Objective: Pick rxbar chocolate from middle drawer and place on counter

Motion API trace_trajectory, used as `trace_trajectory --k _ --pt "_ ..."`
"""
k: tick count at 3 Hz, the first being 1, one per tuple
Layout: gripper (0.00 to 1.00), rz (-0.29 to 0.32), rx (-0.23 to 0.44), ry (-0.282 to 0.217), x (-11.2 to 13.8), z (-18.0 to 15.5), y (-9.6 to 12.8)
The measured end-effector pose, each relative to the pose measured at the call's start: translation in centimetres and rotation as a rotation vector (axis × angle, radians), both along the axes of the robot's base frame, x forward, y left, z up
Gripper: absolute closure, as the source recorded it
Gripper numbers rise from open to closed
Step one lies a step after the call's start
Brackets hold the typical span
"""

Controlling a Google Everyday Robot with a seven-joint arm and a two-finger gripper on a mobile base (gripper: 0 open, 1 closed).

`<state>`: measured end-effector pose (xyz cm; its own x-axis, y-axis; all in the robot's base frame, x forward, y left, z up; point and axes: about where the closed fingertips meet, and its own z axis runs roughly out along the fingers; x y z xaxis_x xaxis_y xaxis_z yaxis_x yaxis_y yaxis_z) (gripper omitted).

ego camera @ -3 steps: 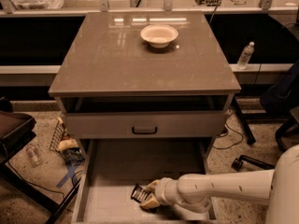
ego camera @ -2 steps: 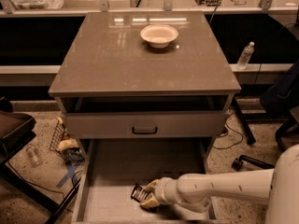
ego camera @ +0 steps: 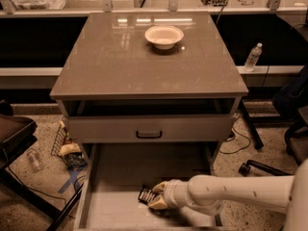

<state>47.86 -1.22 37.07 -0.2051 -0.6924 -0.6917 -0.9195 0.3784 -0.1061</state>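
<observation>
The middle drawer [ego camera: 120,172] is pulled out wide below the cabinet. The rxbar chocolate [ego camera: 146,195], a small black bar, sits near the drawer's front, slightly tilted. My gripper [ego camera: 155,196] reaches in from the right on a white arm, its two tan fingers closed on the bar's right end, low over the drawer base. The counter [ego camera: 120,57] is the glossy grey-brown cabinet top above.
A white bowl [ego camera: 164,35] stands at the back of the counter. The drawer above is partly open, its front with a black handle [ego camera: 148,134]. A water bottle [ego camera: 253,57] stands on the right ledge. Snack bags and a wire basket [ego camera: 65,146] lie on the floor at left.
</observation>
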Motion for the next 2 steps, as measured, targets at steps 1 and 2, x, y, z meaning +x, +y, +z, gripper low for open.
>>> trace_trajectory --k 1,2 --pt "1.00 -0.011 0.031 -0.049 4.2 7.1 -6.2" --pt "1.00 0.025 0.049 -0.066 5.5 12.0 -9.4"
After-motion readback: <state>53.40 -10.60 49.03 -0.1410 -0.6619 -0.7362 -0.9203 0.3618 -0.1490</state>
